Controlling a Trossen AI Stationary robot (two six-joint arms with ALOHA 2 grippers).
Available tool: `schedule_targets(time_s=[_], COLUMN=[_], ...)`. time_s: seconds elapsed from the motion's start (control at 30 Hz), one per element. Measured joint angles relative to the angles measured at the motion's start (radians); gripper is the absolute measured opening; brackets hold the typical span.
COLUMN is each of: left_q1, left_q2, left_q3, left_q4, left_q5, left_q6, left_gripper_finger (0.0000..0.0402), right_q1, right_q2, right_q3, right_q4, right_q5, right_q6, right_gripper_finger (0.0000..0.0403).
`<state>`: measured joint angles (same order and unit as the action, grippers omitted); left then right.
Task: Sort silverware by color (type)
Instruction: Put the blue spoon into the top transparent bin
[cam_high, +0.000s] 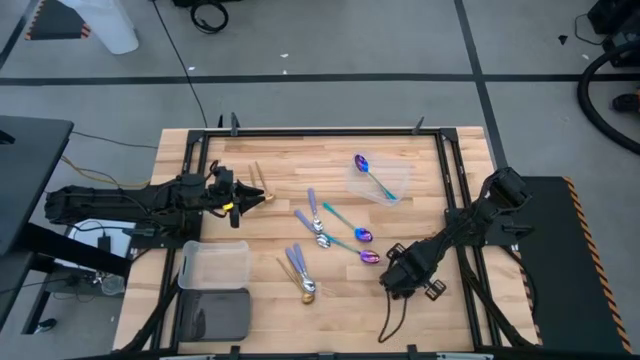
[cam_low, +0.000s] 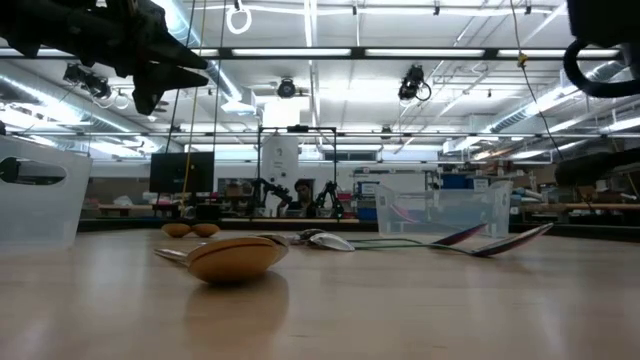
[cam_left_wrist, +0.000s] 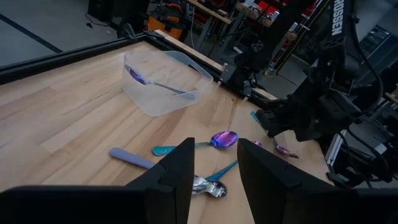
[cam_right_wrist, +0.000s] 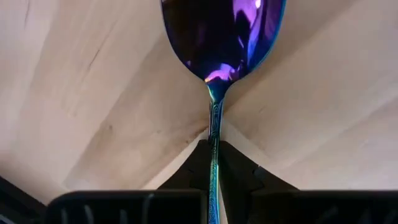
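The silverware lies scattered on the middle of the wooden table (cam_high: 450, 310): lavender-handled pieces (cam_high: 312, 207), teal-handled iridescent spoons (cam_high: 346, 223), a gold spoon (cam_high: 304, 288), and gold pieces (cam_high: 258, 176) at the far left. One iridescent spoon (cam_high: 372, 177) lies in a clear container (cam_high: 398, 178). My right gripper (cam_right_wrist: 214, 146) points down near the right side, shut on an iridescent purple spoon (cam_right_wrist: 224, 34). My left gripper (cam_left_wrist: 214, 180) hovers open at the left, above the table, nothing between its fingers. My right gripper pinches the purple spoon's thin handle (cam_right_wrist: 214, 121) between its two fingers, a short way behind the bowl. The fingers come from above, pointing steeply down. The bowl (cam_high: 369, 257) sticks out past the fingertips over the wood; whether it rests on the table, I cannot tell.
A clear empty container (cam_high: 213, 265) and a dark one (cam_high: 213, 315) stand at the near left. A black frame (cam_high: 320, 131) runs around the table's edges. Bare wood lies along the near edge in the middle and to the far left.
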<state>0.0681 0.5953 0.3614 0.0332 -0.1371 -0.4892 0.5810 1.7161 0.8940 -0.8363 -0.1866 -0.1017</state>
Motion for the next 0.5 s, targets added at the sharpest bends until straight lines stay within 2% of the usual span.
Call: schedule_targets(time_s=[0.13,0.5], left_q1=[0.000,0.000], left_q2=[0.000,0.000], left_q3=[0.000,0.000], left_q4=[0.006,0.022], left_q5=[0.000,0.000], left_q6=[0.001,0.008], left_gripper_finger=[0.0130,0.0130], right_q1=[-0.034,-0.113], right_q2=[0.001,0.002], right_q3=[-0.001,-0.001], right_q4=[0.001,-0.042], right_q5=[-0.050,-0.151], right_q6=[0.058,0.081], right_gripper_finger=[0.0023,0.0023])
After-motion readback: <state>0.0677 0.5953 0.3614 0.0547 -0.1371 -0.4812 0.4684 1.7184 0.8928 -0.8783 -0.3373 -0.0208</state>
